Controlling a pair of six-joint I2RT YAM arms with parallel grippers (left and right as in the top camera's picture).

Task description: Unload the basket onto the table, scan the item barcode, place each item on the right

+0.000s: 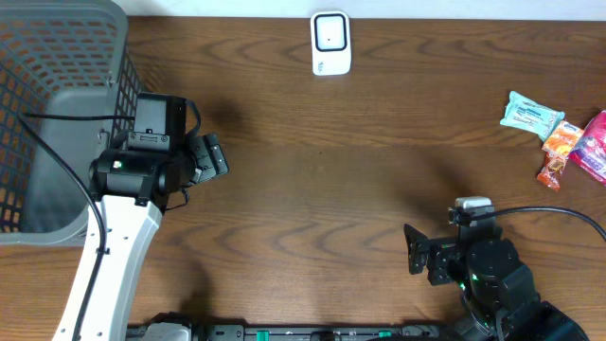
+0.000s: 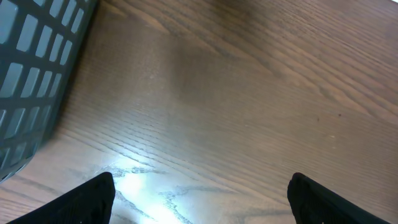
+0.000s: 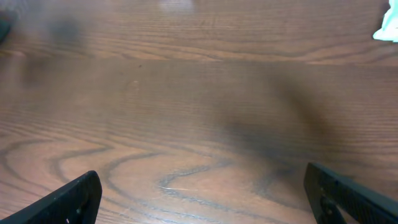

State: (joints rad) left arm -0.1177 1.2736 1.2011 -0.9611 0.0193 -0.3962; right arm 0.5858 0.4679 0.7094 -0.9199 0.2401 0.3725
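nearest the base, the right gripper (image 1: 414, 254) hangs with jaws spread wide and empty, facing the table's middle; the left gripper (image 1: 216, 156), likewise released, sits beside the basket (image 1: 118, 47). farther out at the right edge lies a teal pack (image 1: 532, 113), long axis roughly left-right, an orange packet (image 1: 561, 142) just beside it, behind the right jaws, so i judge that arm nearer. the white scanner (image 1: 331, 43) stands farthest, well apart.
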